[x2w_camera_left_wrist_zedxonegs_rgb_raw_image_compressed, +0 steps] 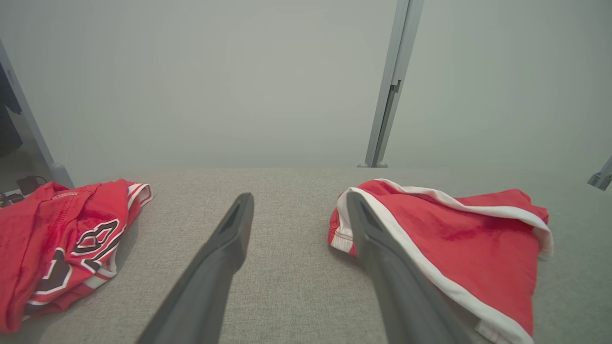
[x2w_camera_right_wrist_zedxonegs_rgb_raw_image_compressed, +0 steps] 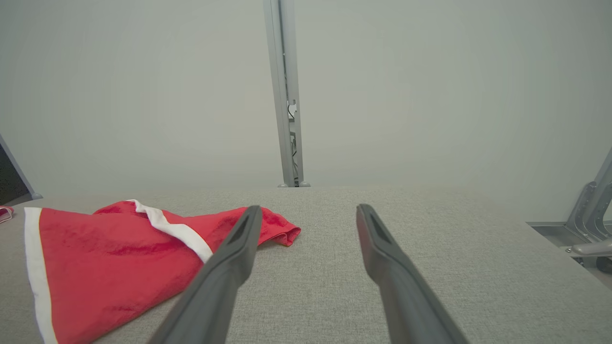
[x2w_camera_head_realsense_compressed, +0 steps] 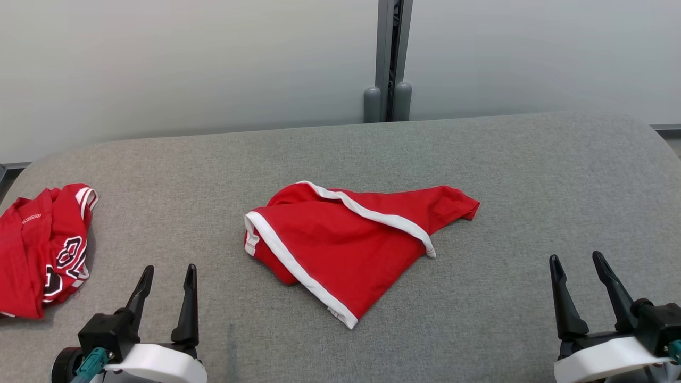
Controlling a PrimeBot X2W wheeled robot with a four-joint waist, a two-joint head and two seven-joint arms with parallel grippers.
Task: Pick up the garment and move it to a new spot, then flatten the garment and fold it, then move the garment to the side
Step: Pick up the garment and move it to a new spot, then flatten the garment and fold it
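A crumpled red garment [x2w_camera_head_realsense_compressed: 351, 239] with white trim lies in the middle of the grey padded table [x2w_camera_head_realsense_compressed: 479, 175]. It also appears right of centre in the left wrist view, garment [x2w_camera_left_wrist_zedxonegs_rgb_raw_image_compressed: 468, 243], and at the left in the right wrist view, garment [x2w_camera_right_wrist_zedxonegs_rgb_raw_image_compressed: 110, 258]. My left gripper [x2w_camera_head_realsense_compressed: 167, 271] stands open near the front edge, left of the garment and apart from it. My right gripper [x2w_camera_head_realsense_compressed: 577, 260] is open at the front right, well clear of the cloth. Both grippers, left gripper [x2w_camera_left_wrist_zedxonegs_rgb_raw_image_compressed: 299, 203] and right gripper [x2w_camera_right_wrist_zedxonegs_rgb_raw_image_compressed: 310, 212], hold nothing.
A second red garment, a jersey [x2w_camera_head_realsense_compressed: 42, 250] with black and white numbers, lies bunched at the table's left edge, jersey [x2w_camera_left_wrist_zedxonegs_rgb_raw_image_compressed: 62, 243]. A grey post [x2w_camera_head_realsense_compressed: 391, 58] stands against the pale wall behind the table. Metal frame parts [x2w_camera_right_wrist_zedxonegs_rgb_raw_image_compressed: 590, 224] sit past the right edge.
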